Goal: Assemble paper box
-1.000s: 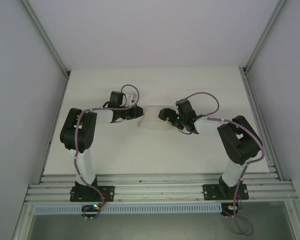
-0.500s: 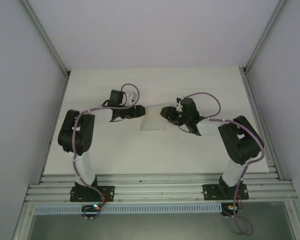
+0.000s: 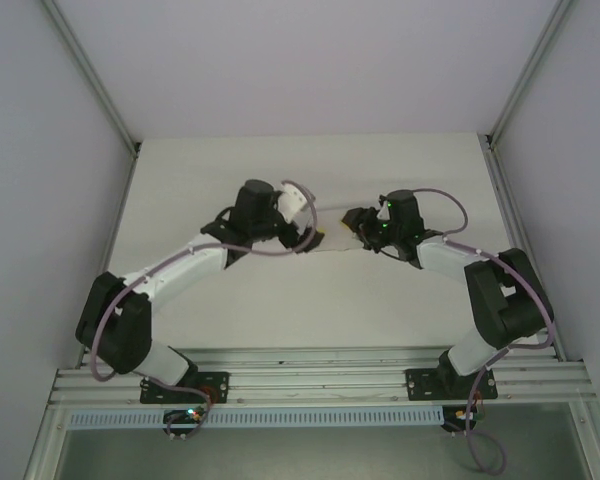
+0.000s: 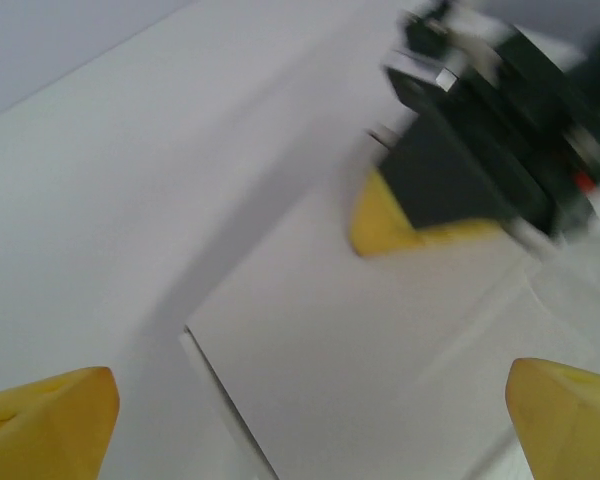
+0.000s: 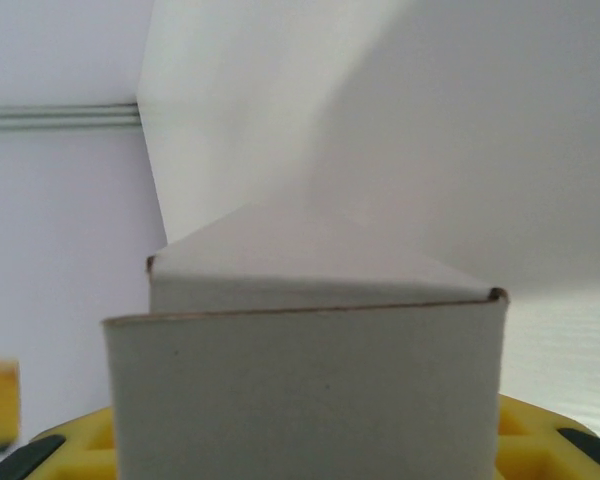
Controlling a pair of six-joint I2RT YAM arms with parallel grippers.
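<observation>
Your left gripper [image 4: 305, 430] has its jaws spread wide and empty. Its two yellow fingertips [image 4: 42, 420] sit at the bottom corners of the left wrist view, and a flat panel of the paper box [image 4: 380, 350] lies between and beyond them; you cannot tell whether they touch it. Your right gripper [image 3: 354, 221] has its jaws closed on the card. In the left wrist view, one of its yellow fingers presses on the sheet's far edge at 1 o'clock. In the right wrist view, a pale-grey panel stands upright between its yellow pads [image 5: 540, 435], with a folded peak of card rising behind. From above, the grippers face each other near the middle of the white table [image 3: 400, 170], left at 9 o'clock of the card and right at 3 o'clock. The card is a thin pale shape between them, hard to tell from the table.
</observation>
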